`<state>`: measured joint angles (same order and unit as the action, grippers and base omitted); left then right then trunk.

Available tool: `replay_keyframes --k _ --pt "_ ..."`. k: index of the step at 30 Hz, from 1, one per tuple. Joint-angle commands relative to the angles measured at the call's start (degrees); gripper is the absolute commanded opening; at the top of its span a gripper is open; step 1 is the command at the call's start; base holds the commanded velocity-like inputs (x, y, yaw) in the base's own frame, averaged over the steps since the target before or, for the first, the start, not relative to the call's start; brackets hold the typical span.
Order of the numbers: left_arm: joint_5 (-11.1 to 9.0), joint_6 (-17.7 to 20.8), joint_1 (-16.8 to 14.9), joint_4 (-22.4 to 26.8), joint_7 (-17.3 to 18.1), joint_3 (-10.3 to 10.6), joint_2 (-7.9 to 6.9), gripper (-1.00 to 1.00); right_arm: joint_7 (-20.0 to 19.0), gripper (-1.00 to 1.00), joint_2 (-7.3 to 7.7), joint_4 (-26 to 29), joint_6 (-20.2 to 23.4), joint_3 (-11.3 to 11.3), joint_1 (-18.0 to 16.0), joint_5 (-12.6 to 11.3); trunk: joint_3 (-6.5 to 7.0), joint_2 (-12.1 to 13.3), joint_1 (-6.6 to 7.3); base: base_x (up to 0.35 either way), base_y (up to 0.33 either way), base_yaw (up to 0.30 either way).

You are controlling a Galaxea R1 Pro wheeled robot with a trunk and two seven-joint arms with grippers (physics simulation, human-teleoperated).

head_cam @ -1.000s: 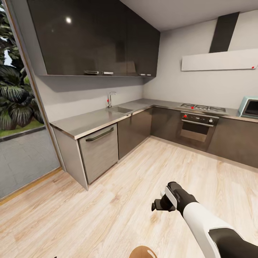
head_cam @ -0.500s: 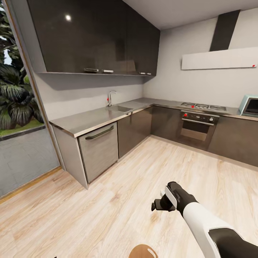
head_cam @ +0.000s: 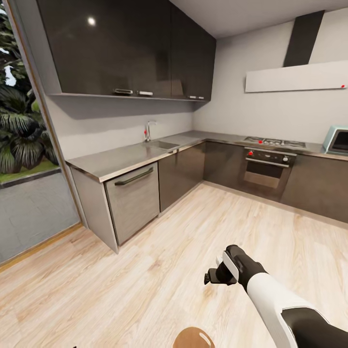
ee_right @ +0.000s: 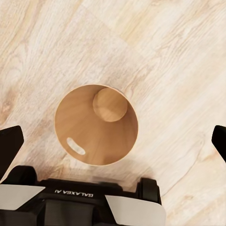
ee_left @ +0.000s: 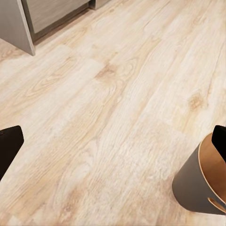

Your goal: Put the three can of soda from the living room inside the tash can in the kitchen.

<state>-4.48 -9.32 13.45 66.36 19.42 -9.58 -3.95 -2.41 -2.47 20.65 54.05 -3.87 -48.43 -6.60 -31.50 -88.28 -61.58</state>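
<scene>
The bin stands upright on the wood floor of the kitchen, well out from the cabinets, directly under the right wrist camera; its tan inside looks bare, with one oval handle hole near the rim, and no can lies in it. In the left wrist view the same bin sits at the frame's edge, dark grey outside. The right gripper hangs low over the floor with its fingers spread wide and nothing between them; the left gripper is likewise wide and empty. By my count: one bin, no cans visible, so all three are probably yet to be fetched. To do this step well, I judge the base should note the bin's spot out from the dishwasher and the end of the worktop, then turn away without clipping the bin.
</scene>
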Motion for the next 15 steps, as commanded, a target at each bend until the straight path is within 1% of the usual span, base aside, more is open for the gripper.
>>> replay_keyframes --k 1,15 --pt "0.00 0.00 0.00 0.00 0.00 0.00 0.00 1.00 0.01 1.00 0.00 0.00 0.00 0.00 0.00 0.00 -0.18 -0.42 -0.23 0.000 0.000 0.000" --pt "0.00 0.24 0.00 0.00 0.03 0.00 0.00 1.00 -0.05 1.00 0.01 0.09 -0.09 -0.01 0.07 0.01 -2.70 -6.03 -3.30 0.000 0.000 0.000"
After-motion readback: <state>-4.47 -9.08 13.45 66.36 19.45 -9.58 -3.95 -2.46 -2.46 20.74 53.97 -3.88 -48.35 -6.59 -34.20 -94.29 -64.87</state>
